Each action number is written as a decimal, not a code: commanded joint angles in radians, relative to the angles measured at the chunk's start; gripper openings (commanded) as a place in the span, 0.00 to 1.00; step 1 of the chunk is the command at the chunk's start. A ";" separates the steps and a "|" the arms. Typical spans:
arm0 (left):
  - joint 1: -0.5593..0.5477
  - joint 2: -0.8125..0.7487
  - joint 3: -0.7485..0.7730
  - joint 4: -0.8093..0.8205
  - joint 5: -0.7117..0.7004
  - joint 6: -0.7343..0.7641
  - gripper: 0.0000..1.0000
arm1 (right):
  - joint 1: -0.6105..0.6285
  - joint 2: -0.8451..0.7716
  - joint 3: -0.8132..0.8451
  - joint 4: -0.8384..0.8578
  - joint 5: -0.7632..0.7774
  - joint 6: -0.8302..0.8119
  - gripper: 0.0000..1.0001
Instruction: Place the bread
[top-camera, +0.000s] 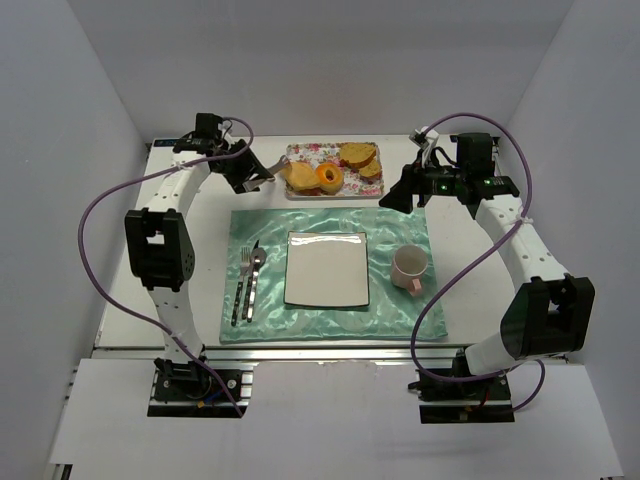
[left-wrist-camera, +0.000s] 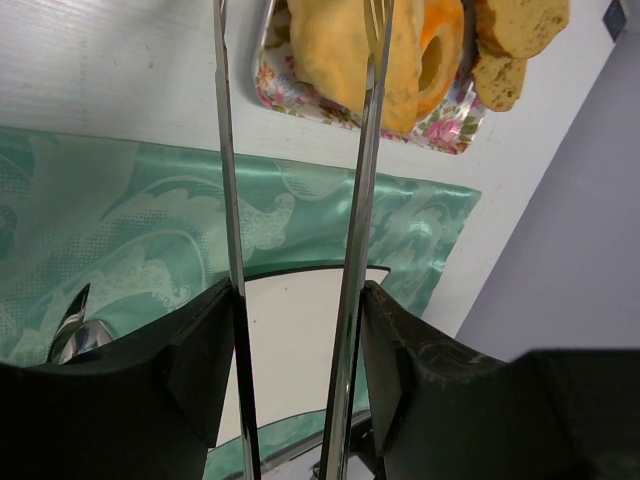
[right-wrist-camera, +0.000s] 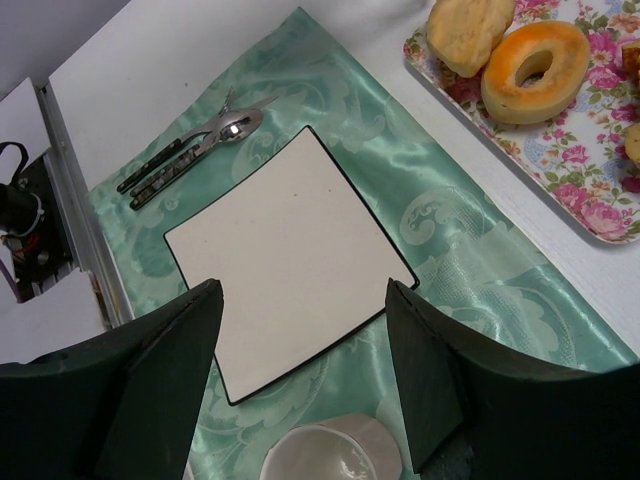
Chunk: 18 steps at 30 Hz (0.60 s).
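Note:
The floral tray (top-camera: 300, 152) at the back holds a pale bread roll (top-camera: 298, 176), a ring-shaped bun (top-camera: 327, 177) and toast slices (top-camera: 358, 155). My left gripper (top-camera: 255, 170) holds metal tongs (left-wrist-camera: 365, 200). The tongs are open, reaching to the roll (left-wrist-camera: 340, 50); one arm lies over it, the other passes left of the tray (left-wrist-camera: 280, 85). My right gripper (top-camera: 400, 195) is open and empty, hovering behind and to the right of the white square plate (right-wrist-camera: 285, 250). The roll (right-wrist-camera: 468, 30) and the ring bun (right-wrist-camera: 535, 60) also show in the right wrist view.
A green placemat (top-camera: 400, 230) carries the plate (top-camera: 327, 268), a pink cup (top-camera: 409, 268) to its right and a fork and spoon (top-camera: 248, 285) to its left. White walls close in the table on three sides.

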 joint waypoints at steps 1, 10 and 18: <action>0.008 -0.006 0.038 0.057 0.064 -0.030 0.60 | -0.006 -0.007 0.003 0.034 -0.024 0.010 0.72; 0.020 -0.002 -0.034 0.148 0.142 -0.099 0.60 | -0.011 -0.010 -0.001 0.030 -0.022 0.007 0.72; 0.032 0.002 -0.040 0.136 0.154 -0.103 0.60 | -0.020 -0.016 -0.009 0.033 -0.024 0.009 0.72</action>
